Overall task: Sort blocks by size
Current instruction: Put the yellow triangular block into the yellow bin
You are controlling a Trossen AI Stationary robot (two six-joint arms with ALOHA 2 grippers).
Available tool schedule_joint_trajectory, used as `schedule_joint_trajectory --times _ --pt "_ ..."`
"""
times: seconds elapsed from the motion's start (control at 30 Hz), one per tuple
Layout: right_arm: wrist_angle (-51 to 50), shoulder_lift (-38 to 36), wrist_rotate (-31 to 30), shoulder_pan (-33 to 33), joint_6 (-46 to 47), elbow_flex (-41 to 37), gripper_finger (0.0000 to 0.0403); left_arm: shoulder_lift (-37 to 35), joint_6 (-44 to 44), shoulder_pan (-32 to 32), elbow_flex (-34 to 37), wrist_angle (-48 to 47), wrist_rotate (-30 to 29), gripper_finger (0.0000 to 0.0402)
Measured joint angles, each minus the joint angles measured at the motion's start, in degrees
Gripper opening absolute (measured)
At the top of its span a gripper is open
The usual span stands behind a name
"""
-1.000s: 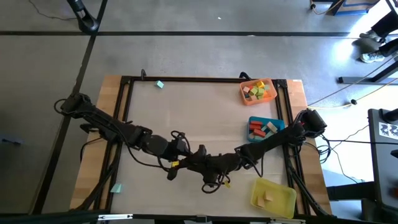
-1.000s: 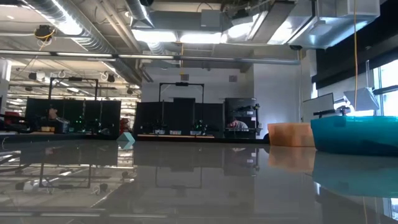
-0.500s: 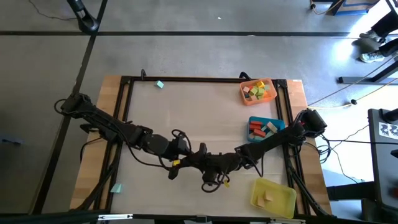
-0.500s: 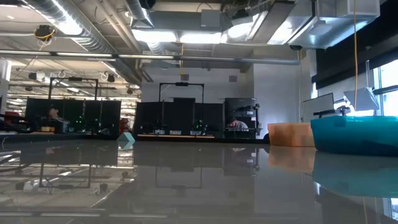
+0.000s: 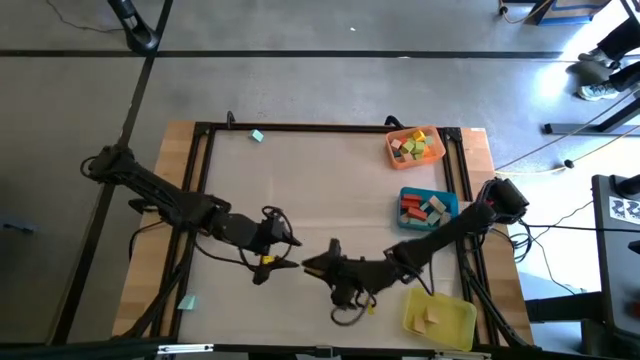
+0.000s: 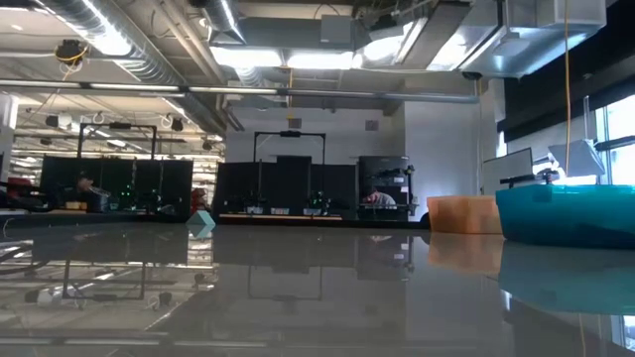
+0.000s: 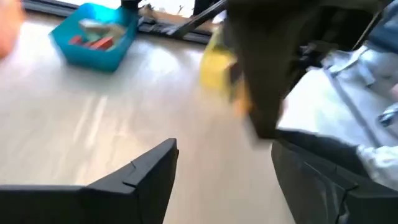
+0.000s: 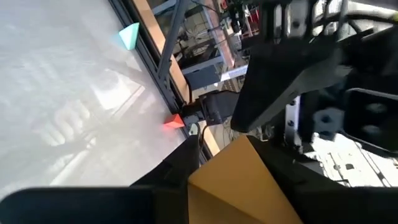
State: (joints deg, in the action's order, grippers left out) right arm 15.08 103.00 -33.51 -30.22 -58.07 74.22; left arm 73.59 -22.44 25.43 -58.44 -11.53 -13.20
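A tan block [image 8: 239,183] sits between the fingers of my right gripper [image 8: 233,155], which hangs above the near middle of the table [image 5: 312,266]. The left wrist view shows the same block [image 7: 216,70], yellowish and blurred. My left gripper [image 7: 224,146] stands open and holds nothing, just to the left of the right one [image 5: 290,250]. More blocks lie in the orange tray [image 5: 414,146], the blue tray [image 5: 428,208] and the yellow tray [image 5: 438,318]. A teal block [image 5: 257,136] rests on the table at the far left. My right gripper pinches the tan block between its two fingers, which press on its opposite side faces [image 8: 200,182]. The fingers reach in nearly level from the table's right. The block is lifted clear of the table.
The three trays stand along the right side, orange farthest and yellow nearest. Another teal block [image 5: 187,301] lies on the table top at the near left. A black frame [image 5: 300,127] runs around the table top. The low view shows the blue tray [image 6: 566,213] and the orange tray [image 6: 461,213].
The two grippers, which met above the near middle, have come apart. My left gripper has drawn back toward the table's left. My right gripper has barely moved.
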Motion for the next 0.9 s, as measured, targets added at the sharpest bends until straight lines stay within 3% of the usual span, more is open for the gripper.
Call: schedule_joint_trajectory --times 0.2,0.4,0.67,0.9 --pt "-7.9 -3.7 -6.2 -4.4 10.9 0.0 0.0122 -3.4 -6.0 4.8 0.0 -13.4 -9.2 0.0246" --pt "-27.5 -10.3 -5.3 -8.4 39.4 0.0 0.0114 -3.0 -12.3 10.0 0.0 -22.3 -15.2 0.0248" --pt "-56.0 -16.9 9.4 -11.8 86.3 0.1 0.013 -2.9 -14.9 14.3 0.0 -23.8 -19.5 0.0249" --pt "-75.8 -16.3 20.1 -18.7 118.8 -1.5 0.0113 -2.9 -15.3 14.3 0.0 -23.8 -20.5 0.0249"
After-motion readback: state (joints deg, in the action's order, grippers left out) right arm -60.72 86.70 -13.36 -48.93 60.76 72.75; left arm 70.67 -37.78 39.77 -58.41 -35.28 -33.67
